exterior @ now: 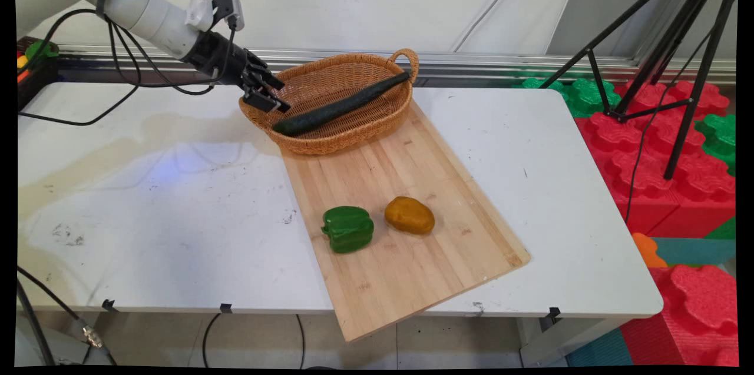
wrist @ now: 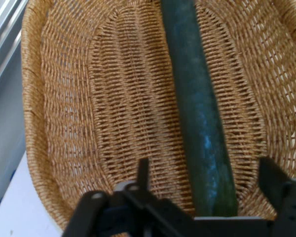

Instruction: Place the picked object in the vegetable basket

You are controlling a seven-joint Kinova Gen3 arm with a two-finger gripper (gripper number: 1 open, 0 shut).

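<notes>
Main view: a white table (exterior: 177, 198) holds a wooden cutting board (exterior: 406, 210) laid at a slant, its near corner hanging past the table's front edge. A woven wicker basket (exterior: 306, 142) with a loop handle sits on the far end of the board. Inside the basket a long dark green cucumber (exterior: 341, 105) lies diagonally, one end low against the basket's near left wall, the other resting up on the rim beside the handle. On the board, nearer than the basket, lie a green bell pepper (exterior: 347, 229) and, just to its right, a brownish-yellow potato (exterior: 409, 215); the two are close but apart.

The black gripper (exterior: 268, 95) hovers over the basket's left rim, tilted down toward the inside. In the hand view its fingers (wrist: 143, 173) stand spread apart, holding nothing, with the cucumber (wrist: 200, 123) running lengthwise between them along the basket's (wrist: 108, 113) woven floor.
</notes>
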